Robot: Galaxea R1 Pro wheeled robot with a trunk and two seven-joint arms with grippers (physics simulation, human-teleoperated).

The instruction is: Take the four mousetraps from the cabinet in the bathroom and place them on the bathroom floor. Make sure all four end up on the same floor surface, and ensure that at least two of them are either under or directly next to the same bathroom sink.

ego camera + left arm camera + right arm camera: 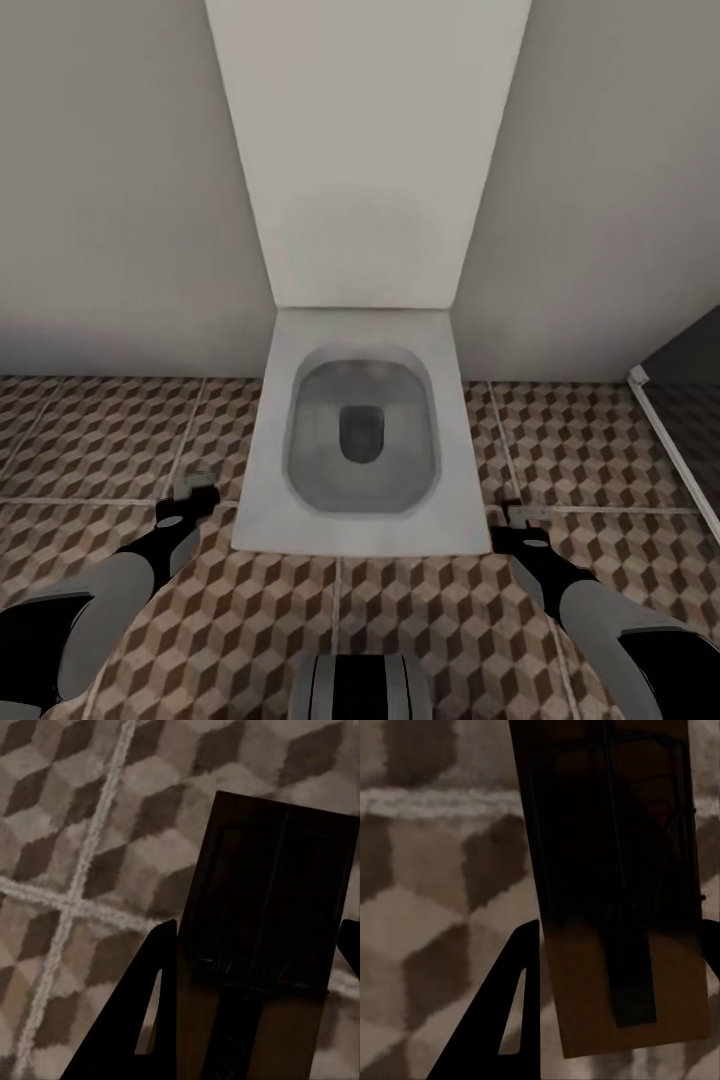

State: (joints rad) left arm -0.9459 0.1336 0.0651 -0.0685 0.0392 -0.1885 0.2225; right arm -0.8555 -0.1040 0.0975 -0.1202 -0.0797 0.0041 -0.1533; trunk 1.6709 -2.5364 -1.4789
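Facing a white square toilet [362,440], the robot carries a flat brown wooden mousetrap in each set of fingers, left [262,945] and right [619,892], closed on the boards above the cube-patterned tiled floor [110,440]. Released here, they'd likely land away from any sink.

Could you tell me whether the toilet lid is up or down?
Up: the toilet lid leans back against the wall, leaving the bowl open.

The floor [120,440] has brown and white cube tiles with pale lines between them, and a white toilet [355,440] sits on it by the wall.
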